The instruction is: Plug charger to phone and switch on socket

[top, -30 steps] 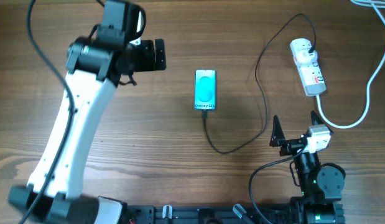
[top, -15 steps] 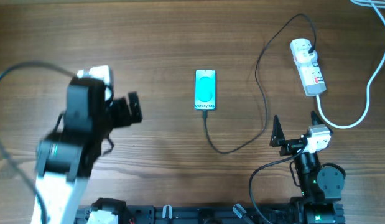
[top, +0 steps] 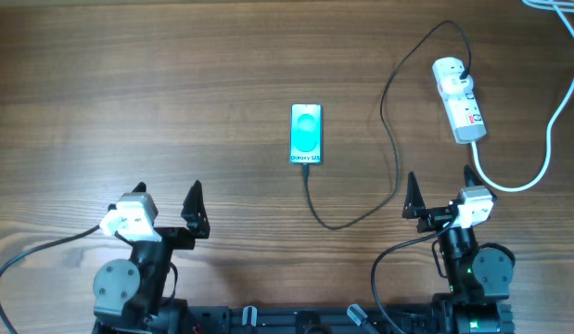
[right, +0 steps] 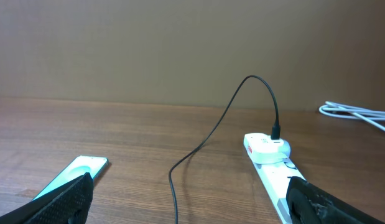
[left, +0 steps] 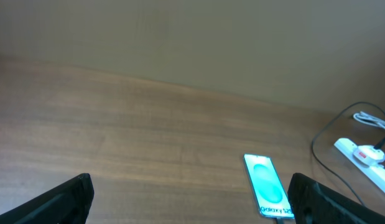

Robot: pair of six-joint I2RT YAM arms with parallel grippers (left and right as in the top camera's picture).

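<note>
The phone (top: 306, 130) lies flat near the middle of the wooden table (top: 175, 83), its cyan screen lit and its "Galaxy" end turned toward the robot. The charger cable (top: 334, 225) meets that end and looks seated in the port, though the joint is too small to be sure. From there the cable loops right and up to a plug in the white power strip (top: 463, 109), which lies at the far right with its thick white cord (top: 546, 153) trailing off. The plugging step therefore seems done. What is left to settle is the switch, and the red-marked rockers are too small to show whether they are on. If it is off, the next move probably falls to the nearer right arm: reach out to the strip and press a fingertip squarely onto the rocker without shoving the strip. The left gripper (top: 166, 198) and the right gripper (top: 441, 193) both sit at the near edge, jaws spread wide, holding and touching nothing.
</note>
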